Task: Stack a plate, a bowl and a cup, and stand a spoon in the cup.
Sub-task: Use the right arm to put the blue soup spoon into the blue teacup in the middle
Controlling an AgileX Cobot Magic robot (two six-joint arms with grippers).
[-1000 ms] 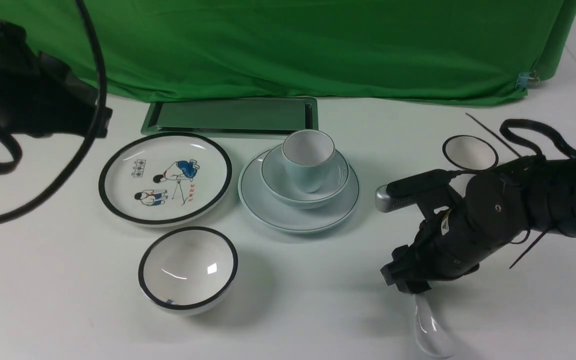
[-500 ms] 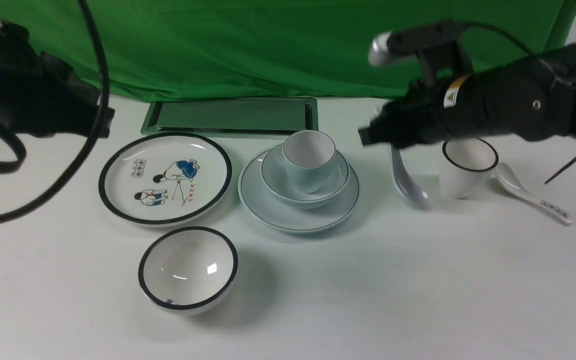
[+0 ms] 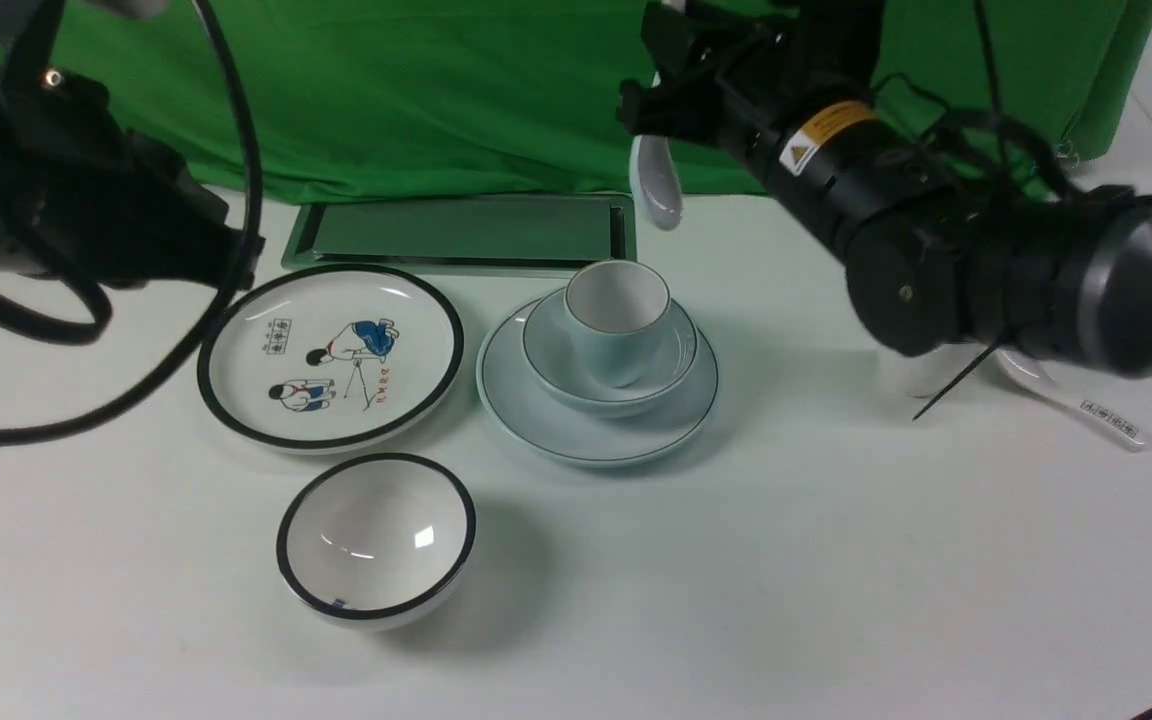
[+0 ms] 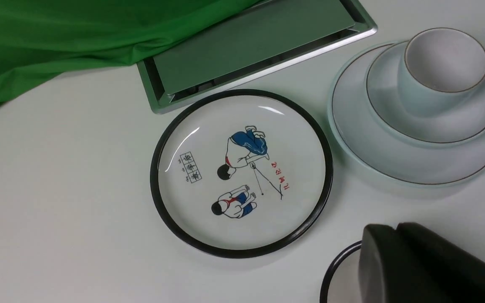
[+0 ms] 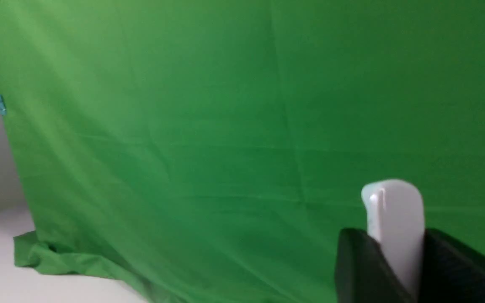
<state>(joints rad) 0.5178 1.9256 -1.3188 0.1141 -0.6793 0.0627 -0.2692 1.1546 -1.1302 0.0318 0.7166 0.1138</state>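
Note:
The pale blue cup stands in the pale blue bowl, which sits on the plain plate at mid table. My right gripper is shut on the handle of the plain white spoon. The spoon hangs bowl-end down, above and a little behind the cup. In the right wrist view the handle sticks out between the jaws of the gripper. My left gripper is shut and empty, high up at the left. The stack also shows in the left wrist view: cup, bowl, plate.
A black-rimmed plate with cartoon figures lies left of the stack. A black-rimmed bowl is in front of it. A metal tray lies at the back by the green cloth. A marked spoon lies right, beside a cup mostly hidden by my right arm.
My right gripper has lifted the white spoon off the table at the front right and carried it up and left to above the cup. My left arm has shifted slightly.

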